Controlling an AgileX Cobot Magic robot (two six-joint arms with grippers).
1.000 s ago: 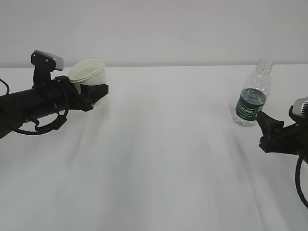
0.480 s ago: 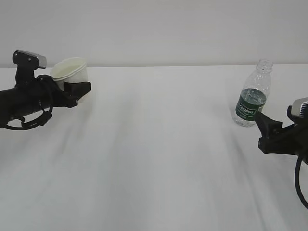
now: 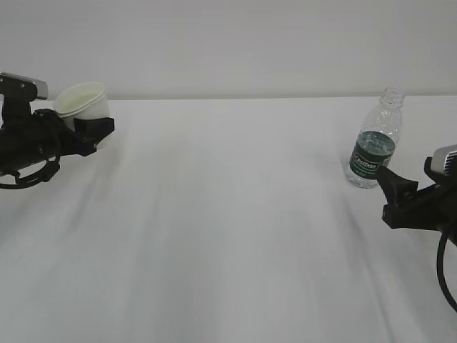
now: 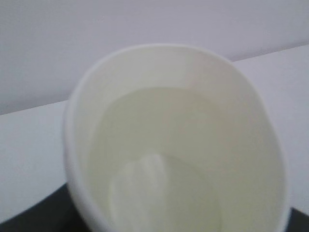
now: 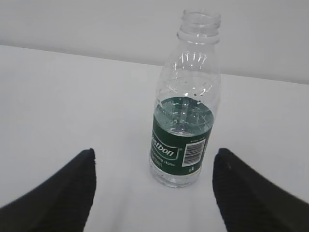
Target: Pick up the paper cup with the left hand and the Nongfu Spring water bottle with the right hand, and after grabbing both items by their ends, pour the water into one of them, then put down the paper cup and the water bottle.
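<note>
Left hand grips the cup; right hand waits spread before the bottle.
The left hand (image 3: pixel 89 128) is clamped on the paper cup (image 3: pixel 82 102), tilted at far left above the table (image 3: pixel 235 229). The right hand (image 3: pixel 396 193), its 2 fingers (image 5: pixel 63 188) apart, sits just short of the upright, uncapped C'estbon water bottle (image 3: pixel 376 139).

Black arms (image 3: pixel 32 139), seemingly grey-plated, cabled.

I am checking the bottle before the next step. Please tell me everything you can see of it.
The bottle is small, clear ribbed plastic with a dark green label and white lettering. It has no cap. It stands upright on the white table, at the right. The right gripper is open just short of it; nothing else touches it.
</note>
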